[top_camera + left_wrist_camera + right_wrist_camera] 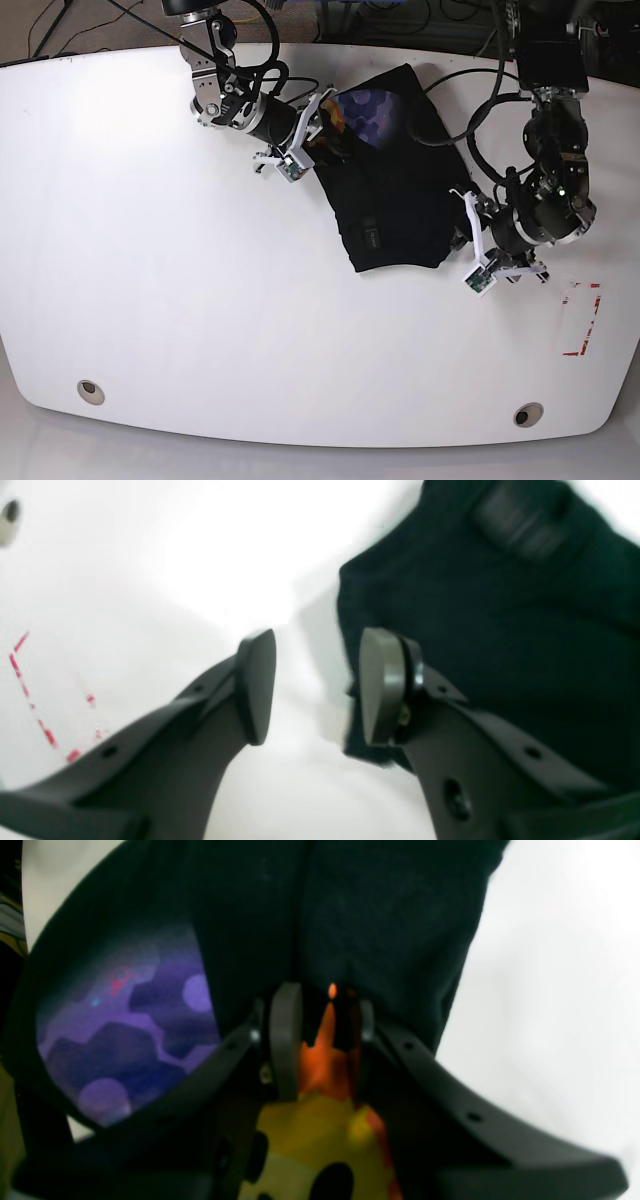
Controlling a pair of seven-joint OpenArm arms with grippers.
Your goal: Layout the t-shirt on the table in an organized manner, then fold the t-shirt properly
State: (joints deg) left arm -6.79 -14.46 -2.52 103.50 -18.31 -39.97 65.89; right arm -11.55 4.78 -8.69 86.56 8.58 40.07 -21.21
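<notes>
Left gripper (317, 687) sits released, jaws apart over bare table (200, 300), just beside the near right edge of the t-shirt (395, 195). Shirt lies folded mid-table toward the far side (purple patch showing). Right gripper (320, 1040) pinches its far left edge.

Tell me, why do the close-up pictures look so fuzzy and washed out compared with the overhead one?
Left wrist view: soft focus, the table blown out to white glare, the t-shirt smeared. Right wrist view: the t-shirt's print blurs, cloth filling most of the frame. Base view: sharp, evenly lit, with slight curving at the table's edges.
</notes>
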